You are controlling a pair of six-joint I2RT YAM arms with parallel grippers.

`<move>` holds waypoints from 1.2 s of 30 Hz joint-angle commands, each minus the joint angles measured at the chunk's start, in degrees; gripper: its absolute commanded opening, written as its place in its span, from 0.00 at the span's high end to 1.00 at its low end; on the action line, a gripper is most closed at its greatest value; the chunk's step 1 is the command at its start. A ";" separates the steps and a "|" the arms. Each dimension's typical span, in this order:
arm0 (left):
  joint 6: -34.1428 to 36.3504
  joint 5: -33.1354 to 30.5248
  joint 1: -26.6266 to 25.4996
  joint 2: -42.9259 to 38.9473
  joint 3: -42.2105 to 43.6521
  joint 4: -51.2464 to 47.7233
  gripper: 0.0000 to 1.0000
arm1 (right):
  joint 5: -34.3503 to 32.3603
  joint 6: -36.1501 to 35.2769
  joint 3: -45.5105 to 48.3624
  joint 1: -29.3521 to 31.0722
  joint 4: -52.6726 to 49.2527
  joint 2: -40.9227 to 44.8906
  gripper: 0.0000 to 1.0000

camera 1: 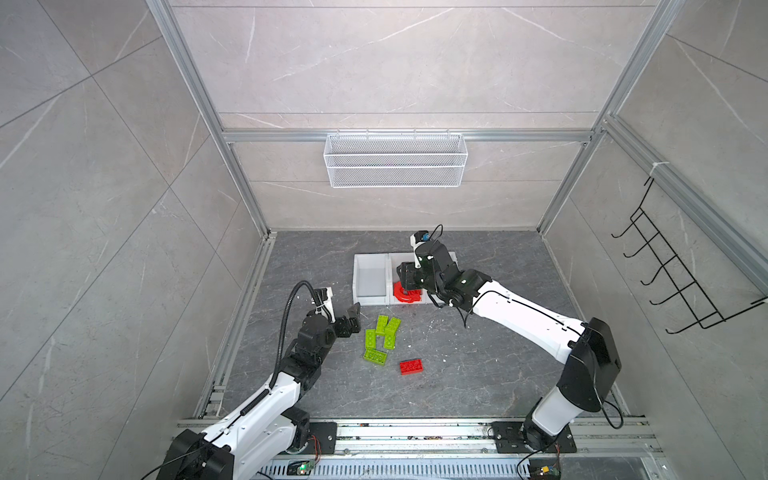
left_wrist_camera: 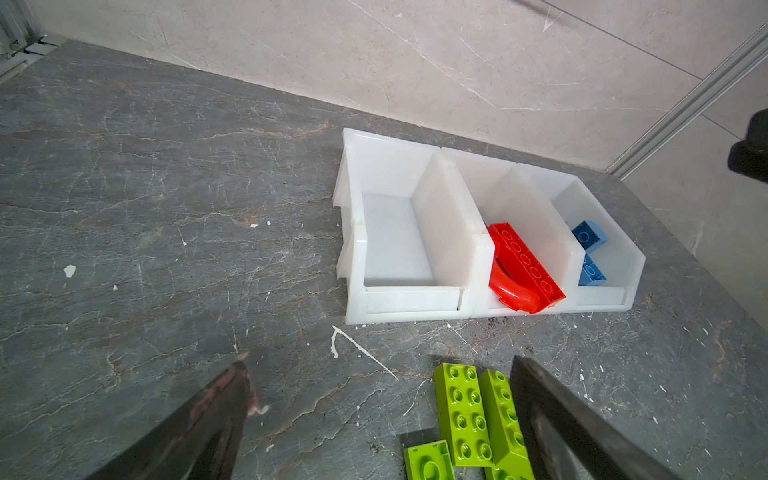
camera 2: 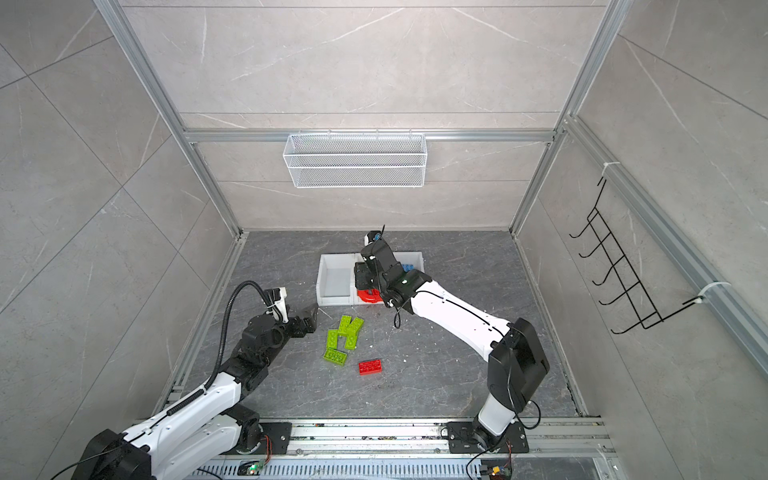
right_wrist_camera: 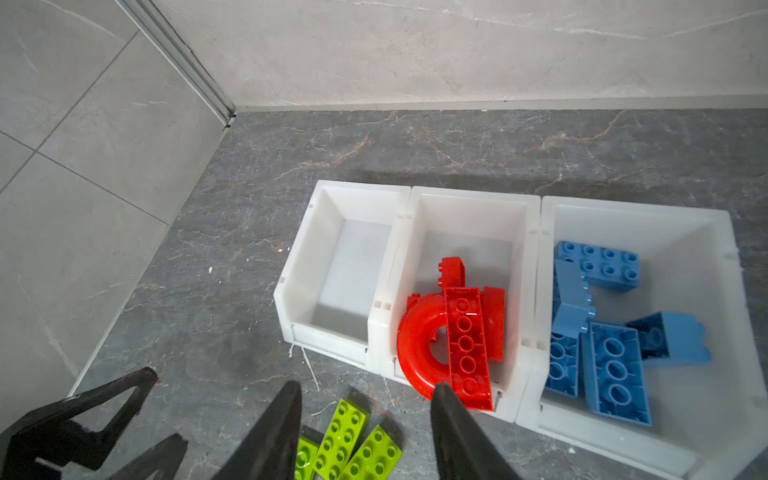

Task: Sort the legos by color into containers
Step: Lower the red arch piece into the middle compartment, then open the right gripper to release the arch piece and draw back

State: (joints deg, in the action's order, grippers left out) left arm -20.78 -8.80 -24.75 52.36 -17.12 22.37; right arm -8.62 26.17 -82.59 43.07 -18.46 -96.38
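Note:
Three white bins stand in a row at the back. The left bin [camera 1: 356,278] [right_wrist_camera: 303,257] is empty. The middle bin [right_wrist_camera: 469,195] holds red legos [camera 1: 405,296] [right_wrist_camera: 461,340], among them a curved piece and a long brick. Blue legos [right_wrist_camera: 611,370] [left_wrist_camera: 588,237] lie in the right bin [right_wrist_camera: 640,208]. Several green legos [camera 1: 384,336] [camera 2: 345,336] [left_wrist_camera: 465,411] lie clustered on the table, with one red brick [camera 1: 411,366] [camera 2: 370,367] just to their right. My left gripper [camera 1: 354,319] [left_wrist_camera: 379,365] is open beside the cluster's left edge. My right gripper [camera 1: 405,282] [right_wrist_camera: 366,385] hovers open and empty over the middle bin's front.
A white wire basket [camera 1: 395,160] hangs on the back wall and a black hook rack [camera 1: 673,270] on the right wall. Aluminium rails [camera 1: 415,432] run along the table's front edge, where both arm bases are mounted.

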 commanded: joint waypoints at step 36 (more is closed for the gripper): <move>0.71 -0.02 0.15 -0.61 -1.23 2.06 0.00 | 7.05 -0.23 0.34 -2.42 -5.25 -19.74 0.85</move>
State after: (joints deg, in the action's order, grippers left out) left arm -20.78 -8.69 -24.75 51.96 -17.12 22.31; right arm -0.19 25.91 -80.29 41.01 -23.75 -116.05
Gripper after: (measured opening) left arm 0.996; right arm 0.150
